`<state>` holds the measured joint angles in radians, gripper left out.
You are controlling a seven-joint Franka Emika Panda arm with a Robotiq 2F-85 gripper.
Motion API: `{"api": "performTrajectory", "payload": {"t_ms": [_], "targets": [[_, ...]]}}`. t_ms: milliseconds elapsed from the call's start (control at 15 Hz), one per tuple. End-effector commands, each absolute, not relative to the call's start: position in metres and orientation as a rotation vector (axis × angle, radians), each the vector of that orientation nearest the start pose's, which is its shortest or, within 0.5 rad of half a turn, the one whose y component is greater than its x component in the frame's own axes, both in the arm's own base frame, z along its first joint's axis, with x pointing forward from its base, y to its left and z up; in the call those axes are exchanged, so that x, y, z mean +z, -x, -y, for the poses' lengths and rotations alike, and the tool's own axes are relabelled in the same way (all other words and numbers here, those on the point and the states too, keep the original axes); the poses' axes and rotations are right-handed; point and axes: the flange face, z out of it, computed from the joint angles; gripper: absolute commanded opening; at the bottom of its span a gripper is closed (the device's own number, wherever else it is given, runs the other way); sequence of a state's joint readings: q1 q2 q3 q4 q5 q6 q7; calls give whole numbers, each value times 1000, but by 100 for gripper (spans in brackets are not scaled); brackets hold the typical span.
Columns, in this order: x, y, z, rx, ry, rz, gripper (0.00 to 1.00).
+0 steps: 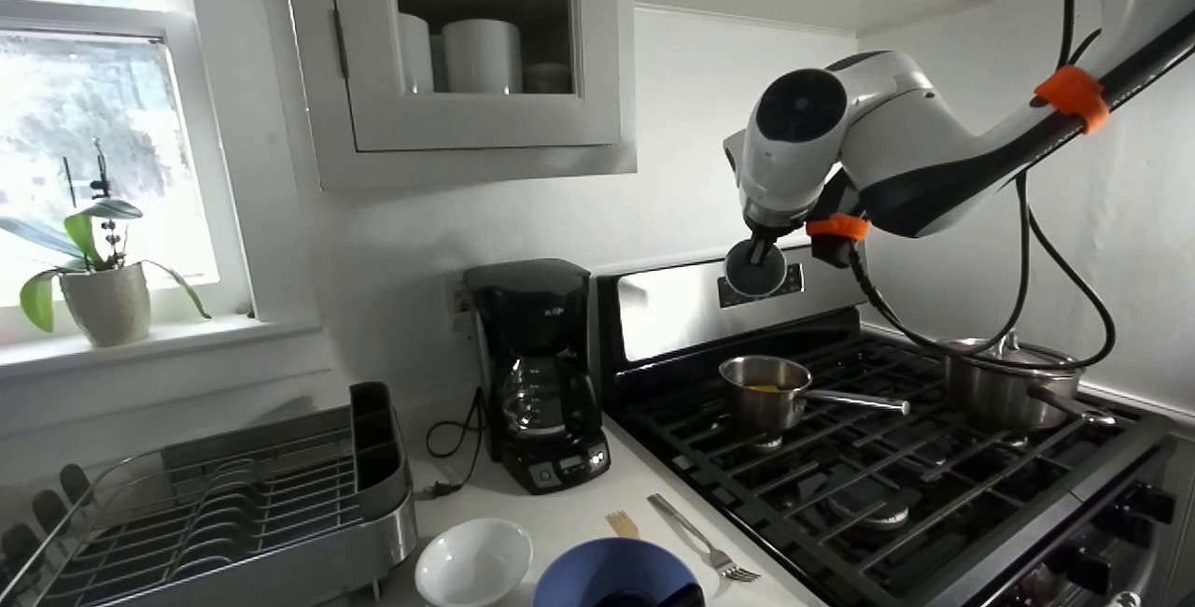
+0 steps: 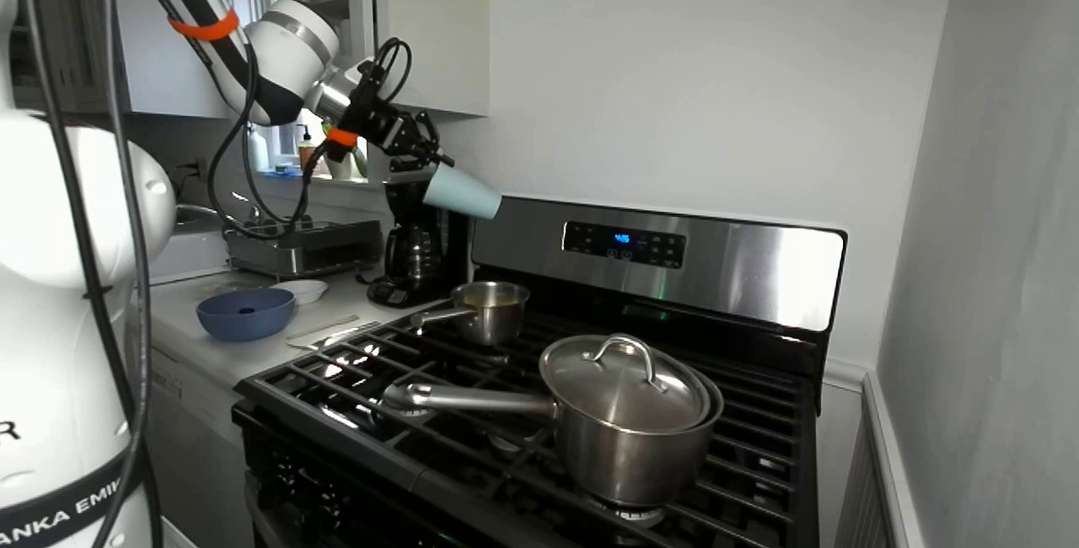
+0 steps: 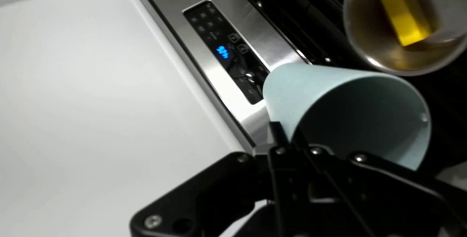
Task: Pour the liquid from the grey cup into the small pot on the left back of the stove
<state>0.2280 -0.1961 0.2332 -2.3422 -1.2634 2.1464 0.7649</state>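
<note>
Grey cup (image 2: 464,192): tilted, clamped in the gripper (image 2: 442,161). Small pot (image 2: 497,325): upright on stove (image 2: 733,270), below the gripper.

The arm base (image 2: 46,346) reads "R" and, lower, "ANKA EMI". Blue digits (image 2: 622,239) on the stove (image 2: 733,287) are blurred.

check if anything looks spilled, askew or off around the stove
No spill or damage stands out. The lid may sit askew: more of the larger pot shows past it on one side. The grey cup is tilted in the hand, which suits pouring.
</note>
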Motion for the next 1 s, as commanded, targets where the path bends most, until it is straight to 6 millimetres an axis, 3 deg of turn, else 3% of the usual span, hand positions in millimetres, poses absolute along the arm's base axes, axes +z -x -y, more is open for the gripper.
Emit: {"api": "performTrajectory", "payload": {"t_ms": [0, 533, 600, 733, 933], "targets": [[446, -423, -210, 722, -2222, -669, 1], [449, -373, -306, 458, -2500, -1113, 1], [443, -377, -293, 516, -2459, -1025, 4], [444, -370, -303, 489, -2486, -1087, 4], [444, -370, -304, 482, -2487, -1097, 4]]}}
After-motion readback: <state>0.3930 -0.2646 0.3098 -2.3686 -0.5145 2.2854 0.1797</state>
